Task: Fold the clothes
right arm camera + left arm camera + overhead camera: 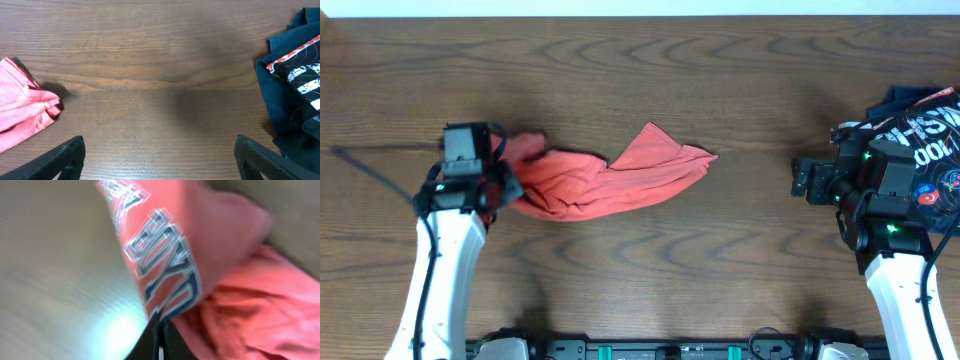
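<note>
The red-orange T-shirt (pixel 605 178) lies crumpled on the wooden table, left of centre. My left gripper (pixel 500 185) is shut on the shirt's left end. In the left wrist view the jaws (pixel 161 340) pinch a fold of the T-shirt (pixel 240 305) bearing navy-and-white lettering. My right gripper (pixel 804 180) is open and empty at the right, well clear of the shirt. In the right wrist view its fingers (pixel 160 157) are spread over bare wood, and the shirt's right end (pixel 25 107) shows at the far left.
A pile of dark navy garments (pixel 925 125) with white lettering and round badges lies at the right edge, under my right arm; it also shows in the right wrist view (pixel 295 85). A thin dark cable (pixel 370 170) sticks out from my left arm at the far left.
</note>
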Motion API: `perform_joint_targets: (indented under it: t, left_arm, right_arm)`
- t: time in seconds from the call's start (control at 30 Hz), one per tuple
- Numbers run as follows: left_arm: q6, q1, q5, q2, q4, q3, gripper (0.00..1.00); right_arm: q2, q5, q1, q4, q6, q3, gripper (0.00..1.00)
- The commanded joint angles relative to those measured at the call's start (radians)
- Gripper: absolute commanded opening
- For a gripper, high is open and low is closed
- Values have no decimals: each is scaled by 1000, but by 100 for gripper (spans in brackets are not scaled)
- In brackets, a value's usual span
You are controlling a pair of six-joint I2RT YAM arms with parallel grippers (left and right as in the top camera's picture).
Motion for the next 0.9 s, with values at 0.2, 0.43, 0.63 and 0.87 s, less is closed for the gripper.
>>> perform_joint_targets:
  t: [0.2, 0.43, 0.63, 0.87]
  left_arm:
    - [-284, 47, -184, 32, -135, -55, 53]
    - [-123, 21, 0, 10, -14, 42, 65]
    - [80, -133, 256, 29, 163, 44, 63]
    - [70, -302, 257, 190, 214, 39, 63]
  right_arm:
    - [-1, -6, -7, -2, -4, 20, 93]
    - [-1, -6, -7, -1, -4, 20, 94]
    - [-1, -6, -7, -12, -3, 20, 94]
    - [-1, -6, -7, -14, -3, 20, 94]
